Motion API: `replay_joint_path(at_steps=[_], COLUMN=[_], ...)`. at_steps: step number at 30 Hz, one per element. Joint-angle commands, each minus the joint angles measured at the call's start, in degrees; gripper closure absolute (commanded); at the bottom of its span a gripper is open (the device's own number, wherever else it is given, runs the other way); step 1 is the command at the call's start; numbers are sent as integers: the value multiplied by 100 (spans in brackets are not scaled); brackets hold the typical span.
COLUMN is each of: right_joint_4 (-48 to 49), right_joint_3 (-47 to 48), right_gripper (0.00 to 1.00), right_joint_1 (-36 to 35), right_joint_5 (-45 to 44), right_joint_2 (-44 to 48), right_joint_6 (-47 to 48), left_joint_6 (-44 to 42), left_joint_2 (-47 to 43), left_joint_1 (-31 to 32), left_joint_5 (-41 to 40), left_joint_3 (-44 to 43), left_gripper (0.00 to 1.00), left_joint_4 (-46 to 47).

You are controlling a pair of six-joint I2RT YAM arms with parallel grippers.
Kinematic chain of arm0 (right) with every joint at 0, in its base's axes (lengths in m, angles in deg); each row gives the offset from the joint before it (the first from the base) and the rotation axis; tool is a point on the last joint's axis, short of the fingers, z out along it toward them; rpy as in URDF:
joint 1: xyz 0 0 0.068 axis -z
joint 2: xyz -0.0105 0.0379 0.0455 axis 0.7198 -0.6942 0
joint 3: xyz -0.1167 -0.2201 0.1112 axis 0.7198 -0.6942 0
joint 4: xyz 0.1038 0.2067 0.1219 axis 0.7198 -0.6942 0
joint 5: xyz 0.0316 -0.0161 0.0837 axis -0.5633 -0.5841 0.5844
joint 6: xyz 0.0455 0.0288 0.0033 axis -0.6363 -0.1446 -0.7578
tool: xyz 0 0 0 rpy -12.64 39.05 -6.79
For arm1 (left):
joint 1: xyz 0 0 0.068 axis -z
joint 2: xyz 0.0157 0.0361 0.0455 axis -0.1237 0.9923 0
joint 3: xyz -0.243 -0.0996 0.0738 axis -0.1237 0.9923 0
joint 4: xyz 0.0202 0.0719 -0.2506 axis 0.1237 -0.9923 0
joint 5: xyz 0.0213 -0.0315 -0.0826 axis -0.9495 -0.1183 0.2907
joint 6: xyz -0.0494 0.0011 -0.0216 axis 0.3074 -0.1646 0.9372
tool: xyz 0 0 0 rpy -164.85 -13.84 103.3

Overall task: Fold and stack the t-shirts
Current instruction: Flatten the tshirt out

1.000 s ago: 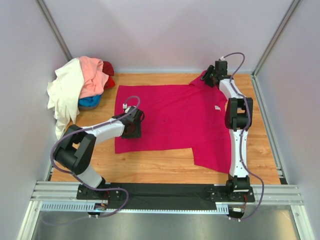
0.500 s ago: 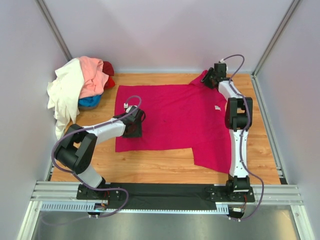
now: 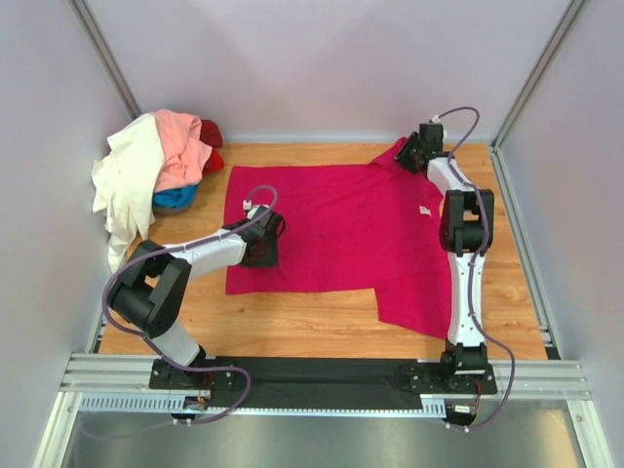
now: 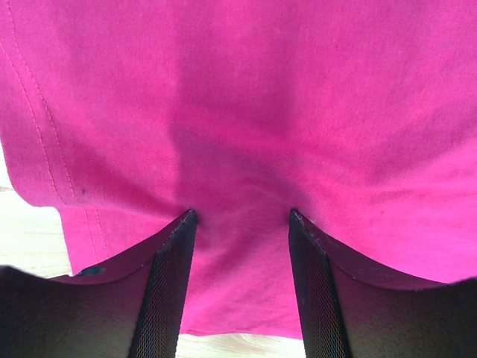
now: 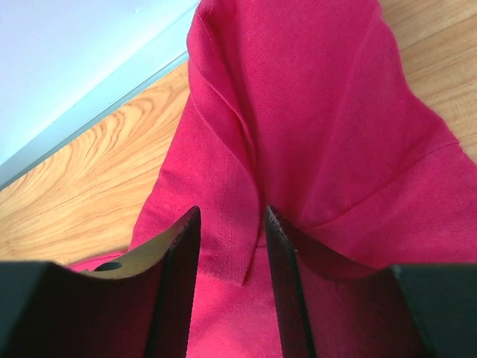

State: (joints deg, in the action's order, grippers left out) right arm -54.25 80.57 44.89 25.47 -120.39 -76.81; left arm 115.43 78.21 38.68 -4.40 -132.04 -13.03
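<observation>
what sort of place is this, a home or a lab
Probably a robot lab test cell, not a home: plain panel walls box in a wooden tabletop, and the left arm and right arm are bolted to an aluminium rail.

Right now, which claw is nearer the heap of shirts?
Left. The left claw is over the magenta shirt beside the heap; the right claw is at its far sleeve.

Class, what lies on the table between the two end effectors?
Only the spread magenta t-shirt: in the top view it runs unbroken from the left end effector to the right end effector.
</observation>
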Motion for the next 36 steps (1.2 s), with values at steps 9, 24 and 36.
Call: replay_joint_path(at_steps=[9,24,36], right_joint_4=[-312,145,1321], right_joint_3=[909,1250,2051], right_gripper=[73,100,93], right_joint_1=[-166,-535,-1133], right_joint_5=[111,217,40], right_joint_2=[-559,-462,-1138], right_joint_6=[-64,-256,-1039], left_joint_6=[92,57,171], left_joint_2=[609,583,486], left_joint_1=[95,104,121], left_joint_5=[529,546,722], left_joint_3=[383,374,383], left_gripper=[41,42,42], left_joint_4=[-325,-316,-334])
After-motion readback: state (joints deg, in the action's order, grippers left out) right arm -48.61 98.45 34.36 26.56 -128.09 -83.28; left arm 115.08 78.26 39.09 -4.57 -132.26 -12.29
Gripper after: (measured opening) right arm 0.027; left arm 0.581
